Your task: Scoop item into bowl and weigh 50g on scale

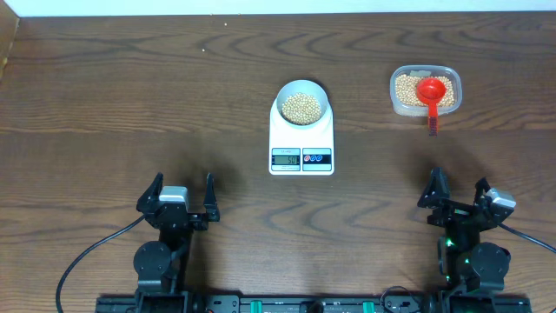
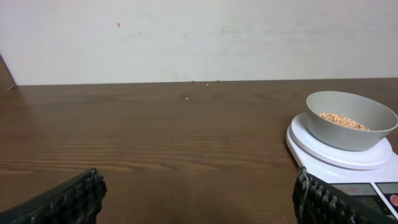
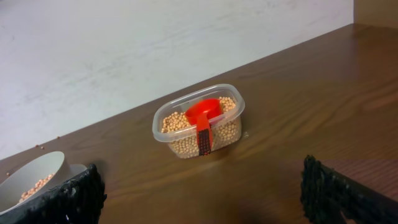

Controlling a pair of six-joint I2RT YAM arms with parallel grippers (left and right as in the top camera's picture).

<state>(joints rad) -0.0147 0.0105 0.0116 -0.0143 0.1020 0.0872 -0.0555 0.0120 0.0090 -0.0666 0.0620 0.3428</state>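
Note:
The pale bowl (image 1: 301, 105) stands on the white scale (image 1: 301, 149) at the table's middle and holds tan beans (image 1: 301, 108). From the left wrist, the bowl (image 2: 351, 119) and scale (image 2: 339, 155) sit at the right. A clear tub (image 1: 425, 90) at the back right holds more beans (image 3: 180, 124) and a red scoop (image 1: 431, 92) with its handle over the rim. Near the front edge, my left gripper (image 1: 183, 189) is open and empty. My right gripper (image 1: 457, 187) is open and empty too, well short of the tub (image 3: 199, 121) and scoop (image 3: 203, 115).
A few stray beans (image 2: 188, 97) lie on the dark wooden table (image 1: 130, 96) near the far wall. Black cables (image 1: 82, 261) run off the grippers to the sides.

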